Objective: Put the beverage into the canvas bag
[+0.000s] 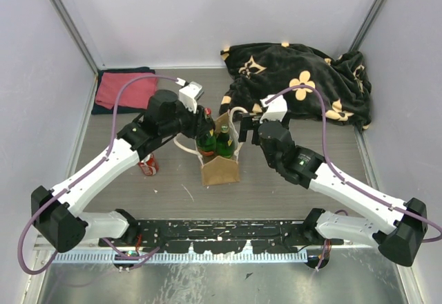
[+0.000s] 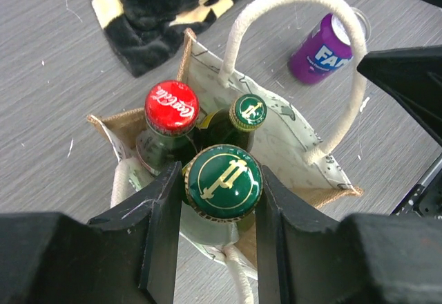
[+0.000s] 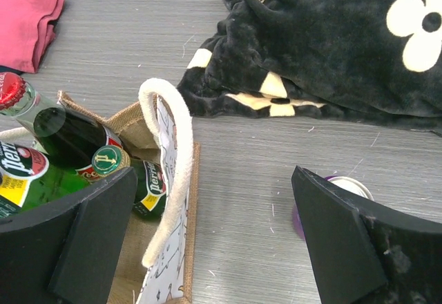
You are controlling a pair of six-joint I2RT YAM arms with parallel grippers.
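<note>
Upright green-capped bottle [image 2: 224,182] in mouth of canvas bag [image 2: 293,138].
Bag tan, standing, white rope handles up, pale printed lining; bottle green glass, cap above bag's rim.

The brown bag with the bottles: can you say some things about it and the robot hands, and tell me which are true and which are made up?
1. The left gripper is shut on a green-capped bottle in the canvas bag. True.
2. The bag holds only that one bottle. False: a red-capped Coca-Cola bottle and a second green-capped bottle are in it too.
3. Every drink is inside the bag. False: a purple Fanta can is on the table outside it.
4. The right gripper is open. True.
</note>
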